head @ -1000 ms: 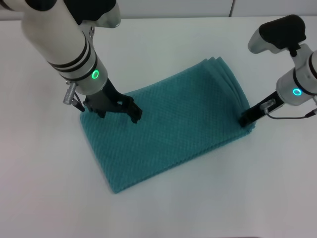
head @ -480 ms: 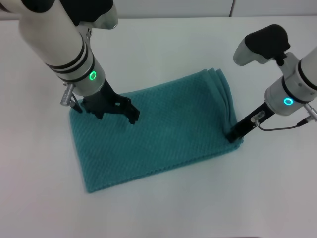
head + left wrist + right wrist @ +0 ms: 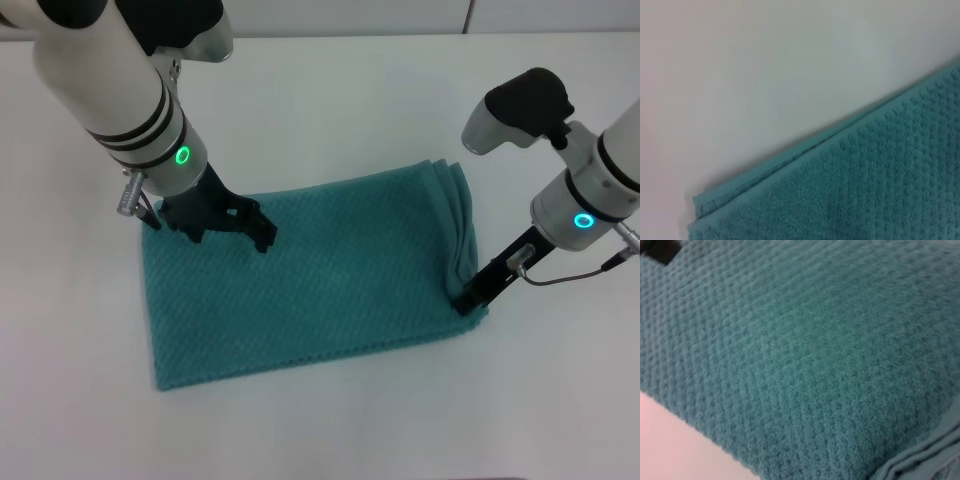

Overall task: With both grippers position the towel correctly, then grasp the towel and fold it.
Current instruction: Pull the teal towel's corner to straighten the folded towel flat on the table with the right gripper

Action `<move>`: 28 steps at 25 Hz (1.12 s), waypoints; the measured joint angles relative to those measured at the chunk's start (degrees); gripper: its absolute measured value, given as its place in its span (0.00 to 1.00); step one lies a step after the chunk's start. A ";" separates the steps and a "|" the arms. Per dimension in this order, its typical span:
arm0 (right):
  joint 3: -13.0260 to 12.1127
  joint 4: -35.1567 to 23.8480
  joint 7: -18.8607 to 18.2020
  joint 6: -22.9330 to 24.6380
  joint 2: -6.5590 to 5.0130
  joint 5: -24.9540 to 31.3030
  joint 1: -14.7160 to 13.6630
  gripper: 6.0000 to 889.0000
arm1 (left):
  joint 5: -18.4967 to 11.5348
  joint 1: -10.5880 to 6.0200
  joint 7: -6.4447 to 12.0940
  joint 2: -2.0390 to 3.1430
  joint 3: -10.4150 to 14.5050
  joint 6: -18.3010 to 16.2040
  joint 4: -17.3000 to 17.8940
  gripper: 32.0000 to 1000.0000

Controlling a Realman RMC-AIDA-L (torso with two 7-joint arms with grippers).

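Observation:
The teal waffle-weave towel [image 3: 320,270] lies flat on the white table, its long side running left to right, with its layered edges stacked at the right end. My left gripper [image 3: 168,222] is above the towel's far left corner, wide open and off the cloth. My right gripper [image 3: 467,300] is at the near right corner, shut on the towel, and the cloth puckers up toward it. The left wrist view shows the towel's layered corner [image 3: 865,190] against bare table. Towel weave [image 3: 805,355] fills the right wrist view, with a dark piece [image 3: 660,250] at its edge.
The white table [image 3: 330,110] extends all around the towel. A wall seam [image 3: 470,15] runs behind the table's far edge. A thin cable [image 3: 570,275] hangs from my right wrist, just off the towel.
My right gripper has dragged the towel: it has turned from a diagonal lie to nearly level. The left corner moved left, the right end moved left and nearer.

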 joint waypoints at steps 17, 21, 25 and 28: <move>-0.09 0.22 -1.39 3.60 0.53 0.29 0.12 0.14 | 0.13 0.02 0.00 0.00 0.00 -0.10 0.16 0.91; -0.09 0.34 -1.99 4.59 0.54 0.95 0.12 0.15 | 0.13 0.02 0.00 0.00 0.00 -0.12 0.55 0.91; -0.09 0.38 -2.32 4.92 0.57 0.97 0.12 0.16 | 0.13 0.02 0.00 0.00 0.00 -0.18 0.66 0.91; -0.09 0.40 -2.32 4.94 0.62 0.97 0.12 0.17 | 0.13 0.02 0.00 0.00 0.00 -0.19 0.66 0.91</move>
